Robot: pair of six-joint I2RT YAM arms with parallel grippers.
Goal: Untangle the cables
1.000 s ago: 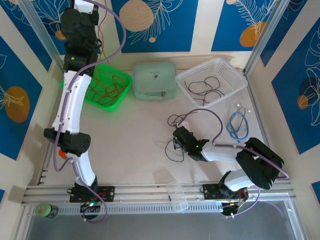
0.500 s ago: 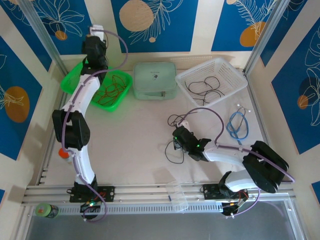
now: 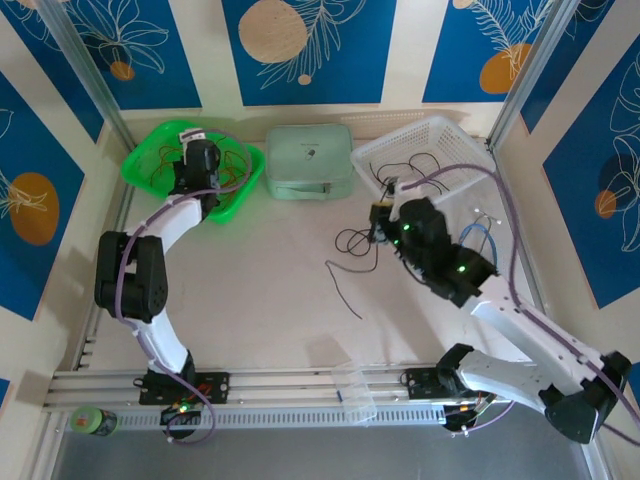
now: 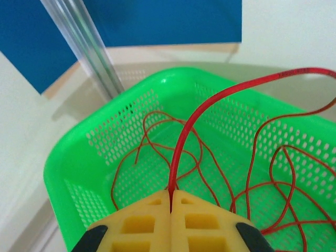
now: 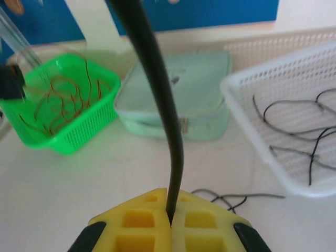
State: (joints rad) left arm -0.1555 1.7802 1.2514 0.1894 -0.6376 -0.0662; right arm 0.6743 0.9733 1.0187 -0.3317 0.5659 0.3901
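Sorting, we judged: left gripper (image 4: 170, 197) pinched red cable (image 4: 179, 144) over green basket (image 4: 68, 157), right gripper (image 5: 169, 211) pinched black cable (image 5: 157, 79) near white basket (image 5: 251, 125).

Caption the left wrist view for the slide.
Left gripper shut on a red cable, poised over the green basket.

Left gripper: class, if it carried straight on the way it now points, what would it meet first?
The left gripper, jaws shut on a red cable, points forward over the green basket. It would probably meet the back wall or the basket's far rim first, though depth is hard to judge.
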